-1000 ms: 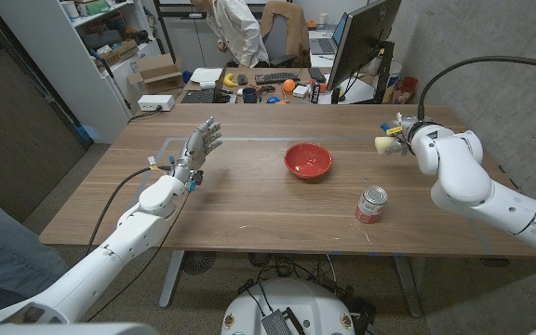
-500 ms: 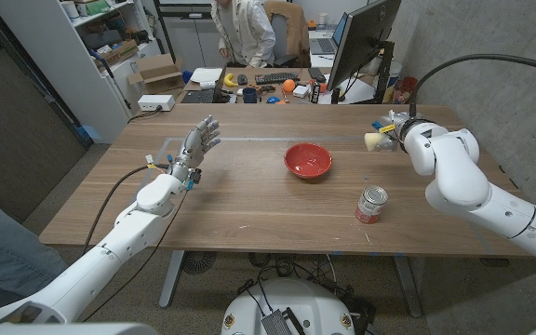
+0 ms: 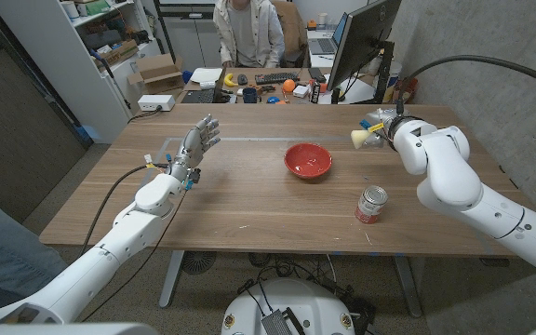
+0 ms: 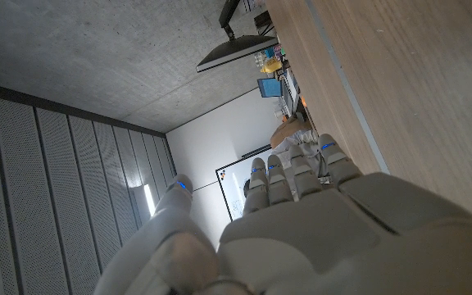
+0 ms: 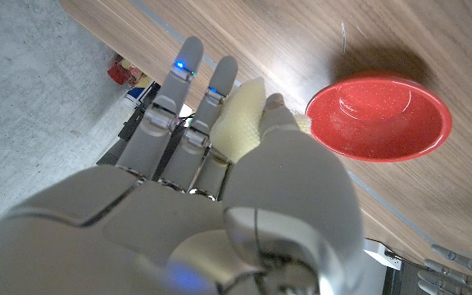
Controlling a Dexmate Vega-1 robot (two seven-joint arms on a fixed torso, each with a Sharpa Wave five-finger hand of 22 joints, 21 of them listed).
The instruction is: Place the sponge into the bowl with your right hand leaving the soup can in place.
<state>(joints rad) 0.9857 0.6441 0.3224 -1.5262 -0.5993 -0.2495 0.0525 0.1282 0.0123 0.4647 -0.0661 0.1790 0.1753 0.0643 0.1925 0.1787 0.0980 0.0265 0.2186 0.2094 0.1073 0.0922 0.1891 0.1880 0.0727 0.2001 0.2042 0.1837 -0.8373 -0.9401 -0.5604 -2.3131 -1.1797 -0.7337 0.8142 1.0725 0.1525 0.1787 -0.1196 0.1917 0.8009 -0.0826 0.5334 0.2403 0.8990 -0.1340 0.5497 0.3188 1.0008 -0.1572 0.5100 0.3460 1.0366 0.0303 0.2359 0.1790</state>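
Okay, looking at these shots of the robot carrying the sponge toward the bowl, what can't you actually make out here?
- Sponge: mostly covered by the right hand in the right wrist view; small in the head view, so the exact grip is unclear.
- Soup can: label too small to read in the head view.
- Bowl: in the head view, its underside is hidden.
- Left hand: its back is hidden in the left wrist view.

no readable text anywhere, soup can (image 3: 371, 204) label perhaps printed, too small to read
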